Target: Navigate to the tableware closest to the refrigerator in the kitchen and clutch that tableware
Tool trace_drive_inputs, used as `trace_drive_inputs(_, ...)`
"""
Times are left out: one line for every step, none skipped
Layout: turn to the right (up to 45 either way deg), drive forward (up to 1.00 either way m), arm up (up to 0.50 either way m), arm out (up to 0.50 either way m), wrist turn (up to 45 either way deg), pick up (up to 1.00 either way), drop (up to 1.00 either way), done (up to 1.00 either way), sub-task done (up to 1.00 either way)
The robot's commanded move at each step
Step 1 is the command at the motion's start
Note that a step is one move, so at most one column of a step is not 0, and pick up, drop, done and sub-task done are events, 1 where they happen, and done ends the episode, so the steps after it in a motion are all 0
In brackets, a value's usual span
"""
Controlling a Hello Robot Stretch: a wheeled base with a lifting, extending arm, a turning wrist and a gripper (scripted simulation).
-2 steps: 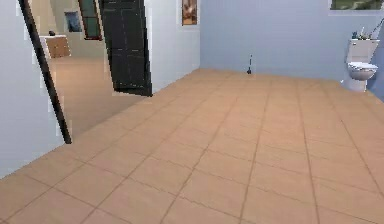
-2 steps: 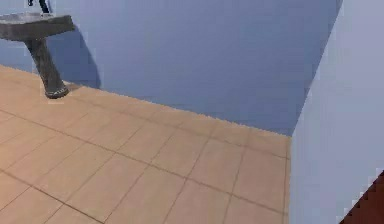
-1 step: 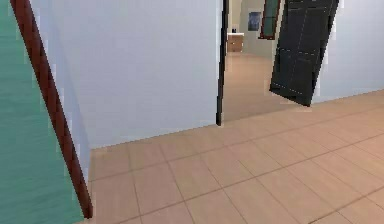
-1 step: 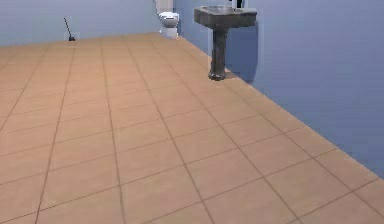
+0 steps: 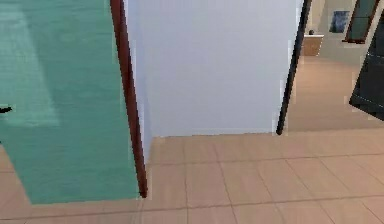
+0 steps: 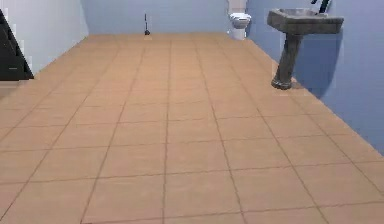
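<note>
A white wall (image 5: 210,70) blocks ahead, teal door (image 5: 60,100) near left; pedestal sink (image 6: 300,25), toilet (image 6: 238,20) far right. The claw's state cannot be told.

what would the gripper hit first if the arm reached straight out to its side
The way looks free over the floor as far as the back wall; the toilet stands close beside that line, though depth is unclear.

white wall (image 5: 215,65) ahead, teal door (image 5: 60,90) at left, open tiled floor (image 6: 170,130) to the side, pedestal sink (image 6: 300,40) beyond
</note>
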Motion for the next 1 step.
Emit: trace_drive_inputs(0.0, 0.05, 0.00, 0.00, 0.0, 0.00, 0.00, 0.00, 0.00)
